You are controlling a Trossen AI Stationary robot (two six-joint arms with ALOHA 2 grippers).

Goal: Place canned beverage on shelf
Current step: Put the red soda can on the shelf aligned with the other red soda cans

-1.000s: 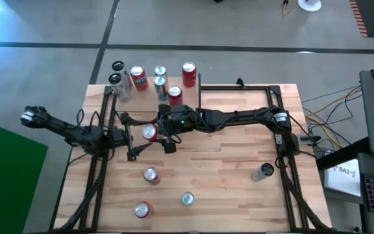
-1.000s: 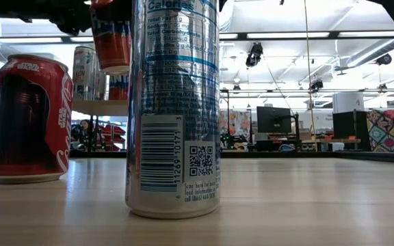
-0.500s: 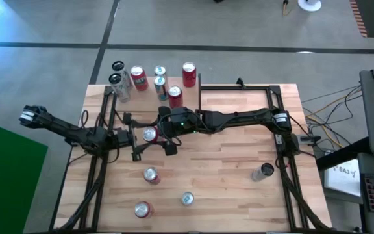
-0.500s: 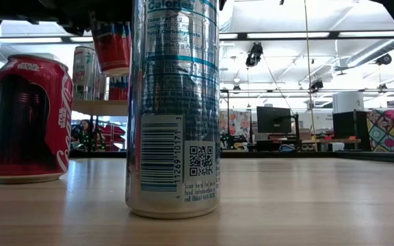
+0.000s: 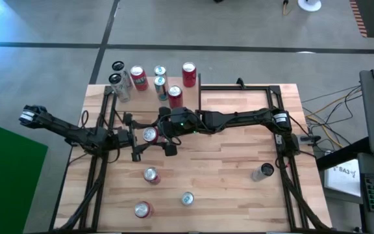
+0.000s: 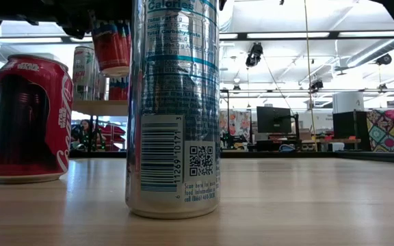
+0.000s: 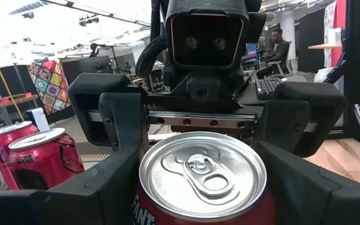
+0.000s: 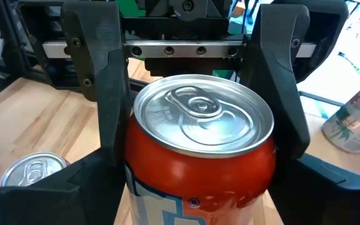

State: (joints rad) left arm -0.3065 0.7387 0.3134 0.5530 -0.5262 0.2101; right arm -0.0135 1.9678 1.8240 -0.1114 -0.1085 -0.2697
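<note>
Above table middle | left gripper (image 5: 141, 139) and right gripper (image 5: 163, 134) both grasping red can (image 5: 149, 134)

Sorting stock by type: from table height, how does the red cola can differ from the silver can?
The red cola can is short and fully in frame; the silver can is far taller, its top out of frame. The silver can shows a barcode and QR code, the red cola can a dark figure. Both stand upright on the table.

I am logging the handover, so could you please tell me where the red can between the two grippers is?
In the high view, the red can is mid-table between left gripper and right gripper, below the shelf.
</note>
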